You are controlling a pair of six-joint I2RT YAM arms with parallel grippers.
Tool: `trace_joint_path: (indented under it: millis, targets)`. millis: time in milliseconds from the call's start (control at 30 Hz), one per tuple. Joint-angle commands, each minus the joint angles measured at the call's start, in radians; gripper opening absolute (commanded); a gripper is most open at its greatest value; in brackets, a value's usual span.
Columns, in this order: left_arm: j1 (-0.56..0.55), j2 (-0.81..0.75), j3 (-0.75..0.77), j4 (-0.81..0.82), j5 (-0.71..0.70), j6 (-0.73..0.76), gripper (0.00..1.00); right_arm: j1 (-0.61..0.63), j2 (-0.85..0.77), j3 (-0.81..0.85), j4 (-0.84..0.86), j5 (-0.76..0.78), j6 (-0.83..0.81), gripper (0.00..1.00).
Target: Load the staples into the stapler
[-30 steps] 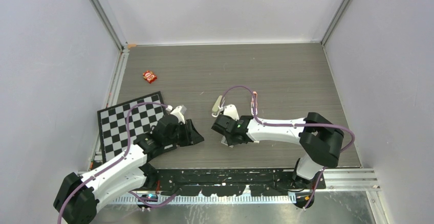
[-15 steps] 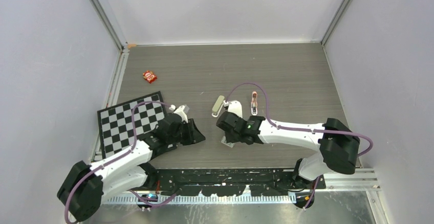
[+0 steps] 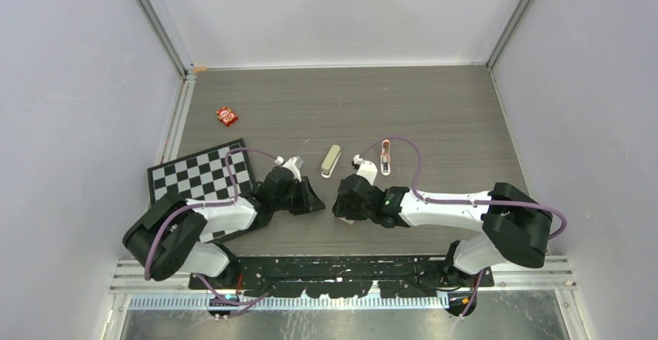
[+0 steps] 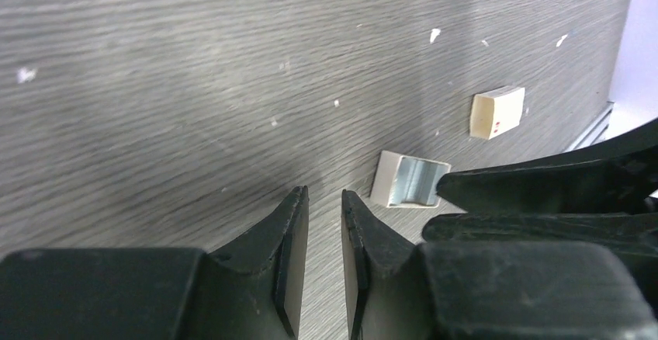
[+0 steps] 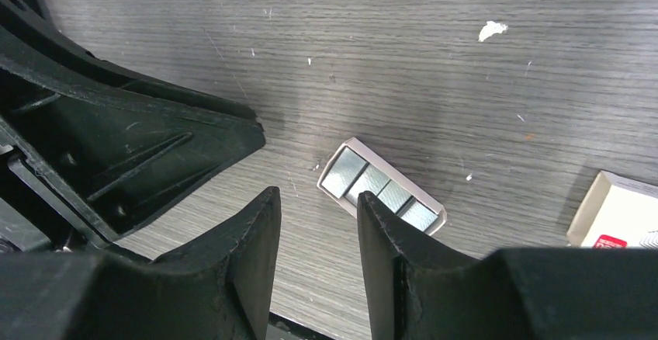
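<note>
Staples (image 5: 382,187) lie in a tray (image 5: 439,217) on the desk (image 5: 465,60) just beyond the right pincer (image 5: 314,200), spread and empty; the left pincer (image 4: 322,196) stands slightly parted, empty.

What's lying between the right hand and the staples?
Only a short strip of bare table. The right wrist view shows the staples just ahead of the right hand, with nothing else between them.

Bright, even light with soft shadows; wrist views blur up close
</note>
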Motion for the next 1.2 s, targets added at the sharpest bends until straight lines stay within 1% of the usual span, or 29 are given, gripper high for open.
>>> trace_joint_path:
  millis: [0,167,533,867,1167]
  targets:
    - [-0.016,0.040,0.042,0.158,0.016,-0.026,0.23,-0.004,-0.031,-0.019,0.103,0.029,0.083,0.46]
    - [-0.026,0.085,0.034,0.215,0.025,-0.049,0.22,-0.004,-0.026,-0.024,0.114,0.039,0.095,0.46]
    - [-0.053,0.095,0.024,0.225,0.021,-0.071,0.20,-0.006,-0.059,-0.056,0.077,0.083,0.151,0.46]
    - [-0.093,0.136,0.019,0.227,-0.007,-0.083,0.18,-0.005,-0.036,-0.070,0.130,0.065,0.165,0.46]
    - [-0.106,0.157,0.013,0.249,-0.006,-0.097,0.16,-0.006,-0.011,-0.064,0.119,0.066,0.171,0.46]
